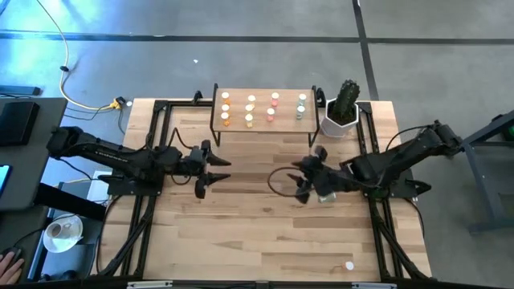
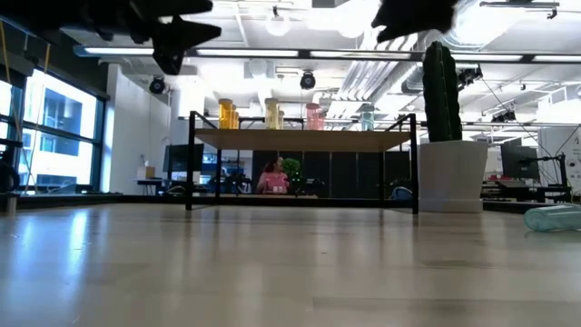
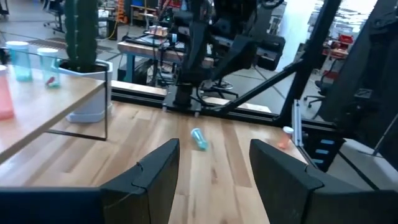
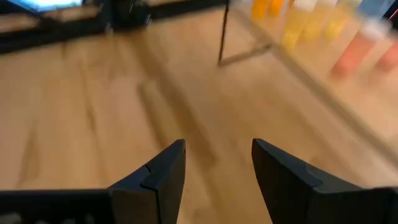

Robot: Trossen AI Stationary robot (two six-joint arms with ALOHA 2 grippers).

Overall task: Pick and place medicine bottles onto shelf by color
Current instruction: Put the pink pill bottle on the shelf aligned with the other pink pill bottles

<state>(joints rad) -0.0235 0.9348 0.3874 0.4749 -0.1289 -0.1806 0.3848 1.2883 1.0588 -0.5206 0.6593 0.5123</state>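
The shelf (image 1: 264, 93) stands at the far edge of the table (image 1: 241, 233), with the white cactus pot (image 1: 339, 122) just beside its right end. On it stand the medicine bottles (image 1: 263, 109), grouped in columns: orange, yellow, pink, green. One green bottle (image 2: 550, 217) lies on its side on the table, in front of the pot. The left gripper (image 1: 202, 168) hovers in front of the shelf's left end, jaws parted and empty. The right gripper (image 1: 305, 178) hovers in front of the shelf's right end, jaws likewise apart, holding nothing.

Wood table (image 1: 241, 233): shelf (image 1: 261, 94), cactus pot (image 1: 340, 120), two stray bottles (image 1: 348, 265).
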